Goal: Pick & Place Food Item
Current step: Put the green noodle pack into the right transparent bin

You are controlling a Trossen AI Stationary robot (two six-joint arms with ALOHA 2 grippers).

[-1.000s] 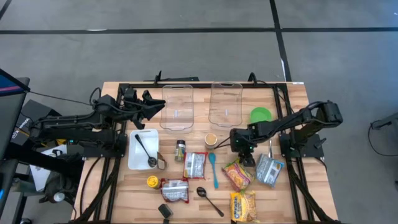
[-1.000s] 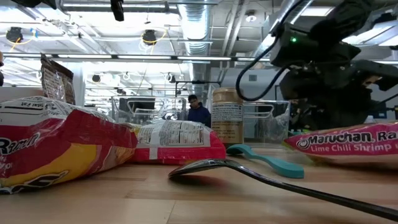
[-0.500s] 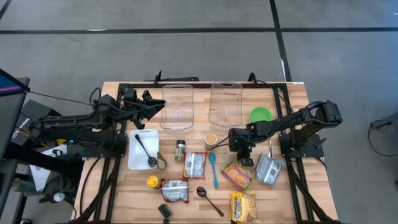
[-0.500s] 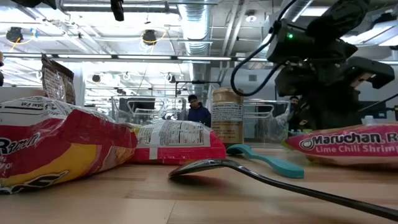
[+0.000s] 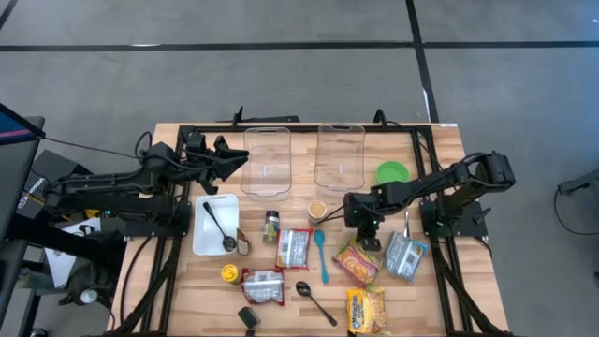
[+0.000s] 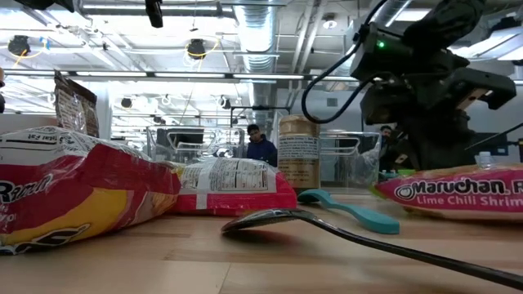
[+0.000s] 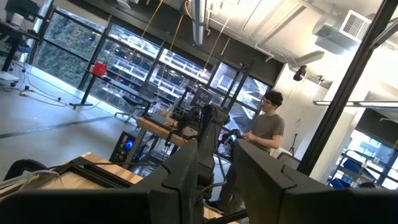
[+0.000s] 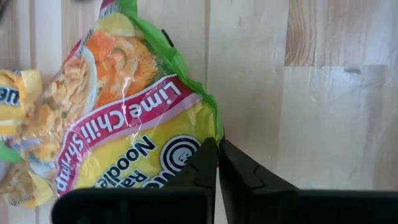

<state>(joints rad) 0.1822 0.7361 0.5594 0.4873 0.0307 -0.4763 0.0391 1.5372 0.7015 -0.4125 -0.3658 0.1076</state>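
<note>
Overhead, I am two dark arms at a wooden table (image 5: 440,159) strewn with food packets and utensils. My right gripper (image 5: 367,236) sits low over the near-right part of the table, at the upper edge of the lime chili shrimp noodle packet (image 5: 357,263). Its jaws are closed, and in the right wrist view the fingertips (image 8: 205,163) pinch the green-edged corner of that packet (image 8: 124,124), which lies flat on the wood. (From table height the packet's red and yellow end shows at the right, under the gripper's dark body.)

My left gripper (image 5: 227,153) waits at the far-left side, just beside a clear tub (image 5: 266,161). Its jaws stand slightly parted with nothing between them.

A second clear tub (image 5: 340,155) lies next to the first, with a green lid (image 5: 393,173) to its right. A teal spoon (image 5: 321,253) lies just left of the noodle packet, and a grey packet (image 5: 405,256) just right of it.
</note>
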